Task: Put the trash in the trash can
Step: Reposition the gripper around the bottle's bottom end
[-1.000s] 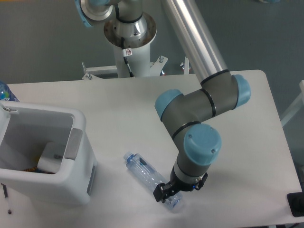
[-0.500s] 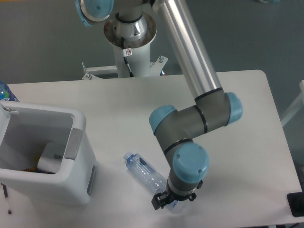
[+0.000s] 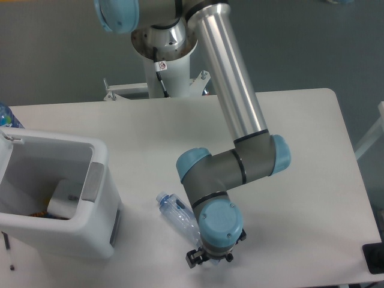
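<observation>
While the gripper (image 3: 207, 259) sits low at the bottle (image 3: 175, 215) base, lower centre of frame, its opening cannot be told. A firm mid-body grasp should precede lifting toward the trash can (image 3: 102, 163) at left.

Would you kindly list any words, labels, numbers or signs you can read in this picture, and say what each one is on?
No text is legible.
Small round red-and-white sticker on the robot base column: too small to read.
Clear plastic bottle: no readable label.
White trash can: no visible print.
</observation>
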Controlling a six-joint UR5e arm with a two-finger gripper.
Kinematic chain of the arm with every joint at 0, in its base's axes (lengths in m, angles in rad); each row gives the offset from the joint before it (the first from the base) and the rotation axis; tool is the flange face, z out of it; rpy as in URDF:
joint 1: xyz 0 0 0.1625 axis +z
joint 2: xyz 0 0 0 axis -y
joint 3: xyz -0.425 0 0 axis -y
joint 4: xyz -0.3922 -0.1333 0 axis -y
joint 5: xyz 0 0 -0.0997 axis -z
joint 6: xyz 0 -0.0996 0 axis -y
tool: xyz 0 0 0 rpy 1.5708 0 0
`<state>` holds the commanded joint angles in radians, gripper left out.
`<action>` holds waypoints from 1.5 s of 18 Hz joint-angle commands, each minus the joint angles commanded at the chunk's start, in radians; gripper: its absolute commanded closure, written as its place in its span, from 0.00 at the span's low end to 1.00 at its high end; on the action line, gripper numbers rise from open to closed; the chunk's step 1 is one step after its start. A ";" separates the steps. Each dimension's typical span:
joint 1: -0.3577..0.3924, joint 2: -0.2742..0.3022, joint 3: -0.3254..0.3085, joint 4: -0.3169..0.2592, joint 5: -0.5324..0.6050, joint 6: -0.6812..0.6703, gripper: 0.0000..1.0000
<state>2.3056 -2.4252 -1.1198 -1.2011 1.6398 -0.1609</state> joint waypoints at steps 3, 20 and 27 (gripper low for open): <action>-0.002 0.003 -0.002 0.002 0.000 -0.003 0.22; 0.006 0.089 -0.021 -0.003 -0.040 0.046 0.55; 0.057 0.153 -0.052 0.020 -0.146 0.090 0.55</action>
<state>2.3623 -2.2718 -1.1719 -1.1813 1.4942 -0.0706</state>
